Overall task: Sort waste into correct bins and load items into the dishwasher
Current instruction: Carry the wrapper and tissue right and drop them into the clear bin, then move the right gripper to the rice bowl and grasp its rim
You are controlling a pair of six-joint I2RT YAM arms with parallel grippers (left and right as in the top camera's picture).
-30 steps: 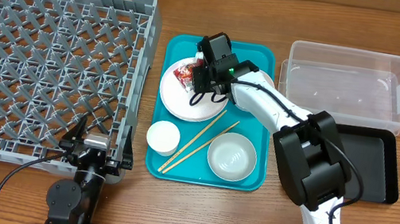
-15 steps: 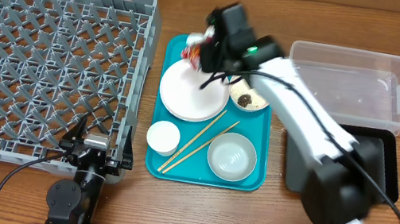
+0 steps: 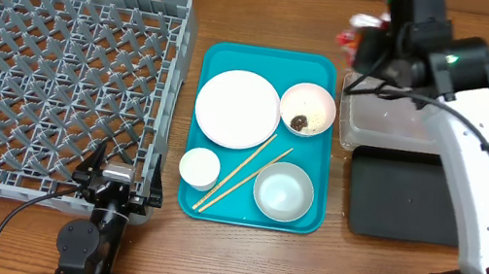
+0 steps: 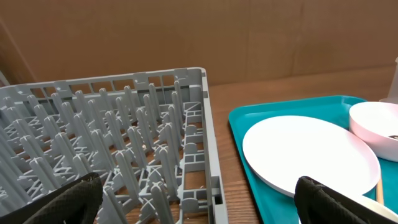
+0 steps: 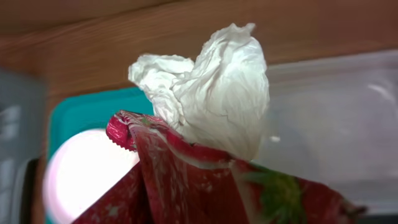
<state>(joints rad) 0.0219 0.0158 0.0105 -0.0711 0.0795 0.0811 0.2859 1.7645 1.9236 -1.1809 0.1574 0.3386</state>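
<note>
**Now the right arm holds the wrapper and tissue by the clear tub**

Clearly, the right end effector (image 3: 358, 39) is closed tight on the red wrapper (image 5: 186, 180). The crumpled white tissue (image 5: 217, 106) stands up out of the wrapper, pressed against it. Whether the fingers pinch the tissue too, I cannot tell. In the overhead view this bundle is near the top of the frame, right of centre, at the upper left corner of the clear tub (image 3: 379, 124). The white arm crosses the right part of the tub and hides it. Just below the tub lies the black tray (image 3: 402, 196), touching it or nearly so.

In the middle of the frame the teal tray (image 3: 272, 58) rests on the wooden surface (image 3: 351, 272). On it are the white plate (image 3: 237, 108) at upper left, a bowl (image 3: 309, 101) at upper right with a small dark food bit (image 3: 300, 122) inside, the small cup (image 3: 199, 166) at lower left and a second bowl (image 3: 283, 190) at lower right. The chopsticks (image 3: 244, 171) lie diagonally between cup and second bowl, their upper ends just beside the plate.

On the left of the frame stands the grey rack (image 3: 57, 78), with nothing loaded in it. The left end effector (image 4: 198, 183) is at the lower edge of the rack with its fingers (image 4: 68, 199) spread wide and holding nothing.
</note>
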